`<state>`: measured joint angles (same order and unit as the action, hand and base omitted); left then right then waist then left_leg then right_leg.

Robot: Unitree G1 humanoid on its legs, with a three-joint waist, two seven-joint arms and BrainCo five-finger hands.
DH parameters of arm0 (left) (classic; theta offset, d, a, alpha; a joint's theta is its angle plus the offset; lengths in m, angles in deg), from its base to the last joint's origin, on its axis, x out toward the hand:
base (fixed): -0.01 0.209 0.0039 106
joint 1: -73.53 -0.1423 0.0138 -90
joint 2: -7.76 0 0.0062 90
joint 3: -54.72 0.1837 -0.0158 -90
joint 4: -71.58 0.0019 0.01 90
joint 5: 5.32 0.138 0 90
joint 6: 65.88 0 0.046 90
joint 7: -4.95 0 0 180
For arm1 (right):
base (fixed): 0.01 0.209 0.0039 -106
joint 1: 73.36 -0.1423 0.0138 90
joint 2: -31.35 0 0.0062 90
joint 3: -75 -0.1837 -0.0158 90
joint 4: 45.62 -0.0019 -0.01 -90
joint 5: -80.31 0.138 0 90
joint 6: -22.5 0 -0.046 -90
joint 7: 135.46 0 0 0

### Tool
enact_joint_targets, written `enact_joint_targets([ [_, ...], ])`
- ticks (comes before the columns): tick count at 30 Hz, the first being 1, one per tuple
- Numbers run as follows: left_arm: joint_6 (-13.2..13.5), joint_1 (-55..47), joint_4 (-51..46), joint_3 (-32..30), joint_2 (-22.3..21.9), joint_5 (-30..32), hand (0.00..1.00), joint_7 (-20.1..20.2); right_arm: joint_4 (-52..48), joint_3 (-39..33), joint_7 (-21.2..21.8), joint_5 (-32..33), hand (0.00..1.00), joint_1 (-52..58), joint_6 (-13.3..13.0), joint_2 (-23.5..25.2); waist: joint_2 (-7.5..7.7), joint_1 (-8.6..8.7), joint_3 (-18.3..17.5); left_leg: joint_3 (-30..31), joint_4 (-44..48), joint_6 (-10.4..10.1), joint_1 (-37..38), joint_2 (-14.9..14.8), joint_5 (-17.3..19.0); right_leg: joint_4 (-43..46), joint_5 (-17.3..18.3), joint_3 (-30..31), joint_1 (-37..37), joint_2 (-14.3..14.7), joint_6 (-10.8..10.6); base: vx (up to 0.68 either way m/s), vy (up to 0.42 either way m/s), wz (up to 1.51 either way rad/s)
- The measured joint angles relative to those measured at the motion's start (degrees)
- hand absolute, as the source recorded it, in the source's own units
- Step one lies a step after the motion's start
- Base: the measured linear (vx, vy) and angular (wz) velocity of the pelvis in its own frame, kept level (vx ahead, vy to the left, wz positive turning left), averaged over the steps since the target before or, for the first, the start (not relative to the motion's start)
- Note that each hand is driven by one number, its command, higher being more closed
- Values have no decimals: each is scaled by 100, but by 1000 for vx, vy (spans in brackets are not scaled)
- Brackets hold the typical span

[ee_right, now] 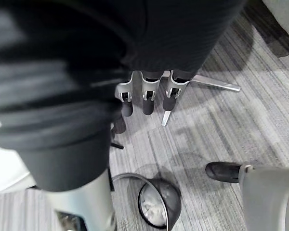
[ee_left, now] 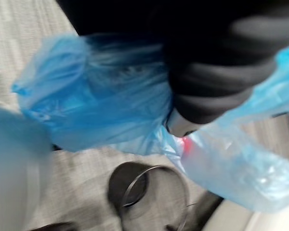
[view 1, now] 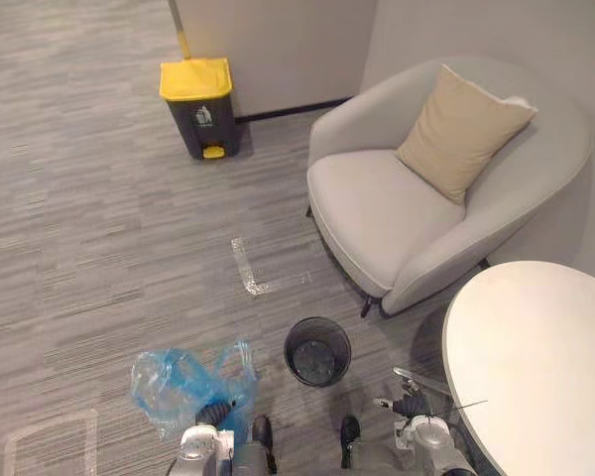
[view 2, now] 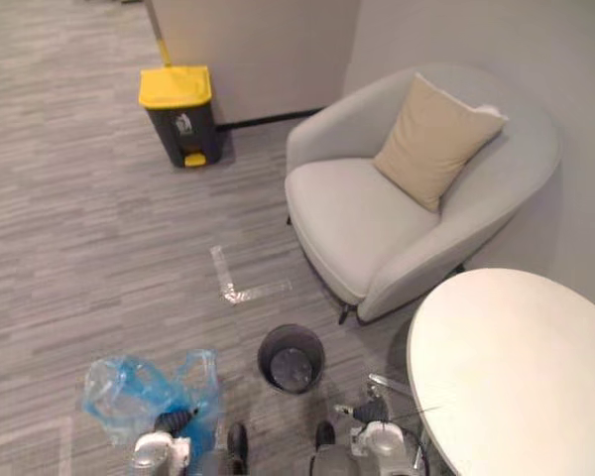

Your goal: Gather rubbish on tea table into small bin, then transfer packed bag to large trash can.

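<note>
The left hand is pressed into the bunched top of the blue bag (its grasp is hidden, so I cannot tell), and the bag bulges near the small black bin on the floor. The right hand dangles released, holding nothing, beside the white tabletop; the yellow-lidded trash can stands well apart by the wall.

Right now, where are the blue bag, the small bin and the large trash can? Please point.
blue bag (view 1: 164, 387), left eye view, on its crumpled left side.
small bin (view 1: 294, 347), left eye view, on its left inner wall.
large trash can (view 1: 195, 77), left eye view, on its yellow lid.
</note>
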<state>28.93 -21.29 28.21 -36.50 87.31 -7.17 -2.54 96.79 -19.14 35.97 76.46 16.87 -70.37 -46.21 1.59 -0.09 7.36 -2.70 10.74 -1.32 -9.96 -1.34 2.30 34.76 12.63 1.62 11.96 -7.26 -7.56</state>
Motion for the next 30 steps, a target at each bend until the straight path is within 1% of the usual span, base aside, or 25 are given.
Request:
enact_joint_targets([
  [1, 2, -26, -40, -4, 13, 0, 100, -9, 1, 4, -3, 0, 0, 8, 1, 24, 32, -14, -18, 39, 51, -9, -36, 22, 5, 160, 76, 38, -22, 6, -28, -68, -147, 76],
  [2, 1, -79, -131, -9, 58, 4, 100, -11, -17, 48, -18, 2, 0, 14, -9, 77, 137, -102, -86, 140, 170, -49, -231, 114, -16, 223, 337, 173, -142, 11, 23, -95, -163, 49],
  [3, -4, -112, -131, -9, 29, 5, 100, -11, -22, 91, -34, 4, 0, -37, -14, 75, 198, -173, -119, 215, 200, -134, -359, 141, -90, -227, 531, 256, -231, 34, 113, -118, -189, 40],
  [4, -3, -103, -133, -6, 29, 4, 100, -11, -31, 91, -40, 10, 0, -63, -14, 74, 202, -194, -136, 229, 194, -169, -421, 136, -142, -399, 571, 253, -262, 51, 134, -122, -146, 16],
  [5, -3, -80, -117, -1, -60, 3, 100, -12, -83, 90, -64, 62, 0, -181, -19, 57, 106, -333, -118, 268, 68, -230, -652, 79, -323, -1012, 717, 190, -320, 135, 400, -192, -128, 25],
  [6, -8, -34, -96, 34, -172, 0, 100, -17, -112, 85, -91, 174, 0, -289, -23, -11, -99, -314, -24, 448, -94, -257, -725, -4, -504, -1111, 583, -27, -292, 234, 450, -272, -165, 61],
  [7, -4, -27, -97, 130, -286, -9, 100, -15, -167, 85, -136, 225, 0, -295, -41, -52, -237, -303, 36, 663, -494, -303, -730, -63, -848, -1069, 547, -220, -171, 316, 503, -252, -147, 80],
  [8, -4, -28, -97, 141, -335, -35, 100, -18, -167, 79, -152, 229, 0, -269, -41, -59, -293, -300, 39, 723, -678, -327, -717, -101, -980, -1048, 527, -320, -135, 343, 539, -213, -165, 78],
  [9, -5, -47, -96, 168, -376, -68, 100, -21, -167, 79, -159, 231, 0, -239, -40, -68, -358, -305, 31, 754, -916, -377, -706, -168, -1009, -1037, 495, -499, -100, 409, 592, -171, -171, 73],
  [10, -5, -38, -96, 177, -408, -81, 100, -28, -170, 63, -166, 230, 0, -249, -39, -70, -427, -295, 49, 634, -1213, -415, -696, -269, -816, -1186, 368, -761, -115, 421, 703, -160, -128, 69],
  [11, -6, -27, -96, 176, -412, -93, 100, -34, -170, 27, -168, 230, 0, -266, -39, -45, -394, -283, 59, 497, -1277, -386, -701, -313, -649, -1317, 267, -851, -122, 381, 763, -163, -60, 91],
  [12, -6, 115, -101, 177, -418, -117, 100, -71, -197, -62, -213, 230, 0, -315, -41, 42, -270, -261, 129, -123, -921, -211, -894, -342, -574, -1514, 105, -1133, -121, 187, 857, -156, -35, 106],
  [13, -4, 153, -102, 224, -422, -115, 100, -96, -210, -141, -274, 231, 0, -320, -41, 38, -178, -237, 184, -634, -271, -208, -962, -305, -566, -1575, 31, -1360, -167, 8, 855, -160, -72, 124],
  [15, -1, 156, -112, 270, -433, -115, 100, -108, -207, -137, -311, 229, 0, -251, -41, -57, -154, -163, 189, -1005, 458, -149, -740, -398, -460, -1625, 9, -1670, -271, -119, 846, -107, -35, 95],
  [16, 1, 189, -103, 275, -419, -114, 100, -112, -200, -139, -326, 226, 0, -251, -41, -105, -222, -150, 167, -1129, 551, -158, -487, -468, -71, -1674, -14, -1840, -295, -164, 807, -88, 59, 65],
  [17, 1, 200, -95, 275, -417, -114, 100, -112, -200, -141, -329, 225, 0, -254, -41, -120, -247, -135, 163, -1163, 543, -145, -438, -487, 15, -1714, -37, -1905, -310, -172, 770, -106, 140, 71],
  [18, 1, 218, -87, 288, -403, -113, 100, -114, -158, -146, -331, 225, 0, -257, -42, -134, -295, -111, 151, -1350, 294, -184, -239, -523, 118, -1842, -136, -2034, -327, -186, 672, -61, 107, 48],
  [19, 2, 234, -86, 291, -397, -111, 100, -114, -148, -147, -329, 225, 0, -263, -41, -134, -332, -102, 146, -1404, 163, -190, -176, -518, 109, -1881, -166, -2057, -342, -180, 641, -64, 185, 51],
  [20, 2, 282, -31, 300, -352, -105, 100, -113, -137, -182, -324, 229, 0, -305, -41, -113, -324, -83, 167, -1396, -179, -248, -82, -450, 17, -2078, -313, -2159, -435, -167, 552, -44, 164, 32],
  [21, 1, 302, 42, 371, -237, -91, 100, -112, -136, -179, -312, 229, 0, -326, -42, -1, -252, -88, 172, -1350, -296, -209, -76, -368, -49, -2376, -506, -2196, -548, -164, 469, -55, 195, 28],
  [25, -1, 278, 144, 519, -55, -37, 100, -111, 47, -173, -279, 227, 0, -378, -39, 82, -199, -85, 175, -1342, -434, -135, 48, -152, -66, -2759, -741, -2179, -798, -247, 285, -39, 149, 9],
  [26, 1, 232, 143, 509, -34, 6, 100, -111, 87, -175, -273, 225, 0, -406, -37, 80, -201, -86, 175, -1309, -456, -52, 56, -80, -30, -2792, -740, -2196, -827, -297, 265, -24, 110, 10],
  [27, 0, 222, 143, 506, -12, 50, 100, -110, 125, -176, -265, 225, 0, -407, -34, 88, -191, -85, 180, -1282, -433, -42, 45, -30, 26, -2763, -673, -2214, -822, -347, 187, -16, 131, 21],
  [29, -5, 184, 140, 482, 9, 62, 100, -106, 150, -198, -255, 223, 0, -400, 3, 102, -135, -23, 234, -1235, -191, 39, -3, 127, 261, -2360, -362, -2262, -768, -574, 30, 26, 160, 30],
  [30, -6, 137, 136, 482, 30, 62, 100, -104, 213, -196, -253, 224, 0, -385, 18, 112, -65, -21, 254, -1224, 21, 76, 2, 218, 437, -1994, -87, -2229, -746, -742, -115, 67, 147, 29],
])
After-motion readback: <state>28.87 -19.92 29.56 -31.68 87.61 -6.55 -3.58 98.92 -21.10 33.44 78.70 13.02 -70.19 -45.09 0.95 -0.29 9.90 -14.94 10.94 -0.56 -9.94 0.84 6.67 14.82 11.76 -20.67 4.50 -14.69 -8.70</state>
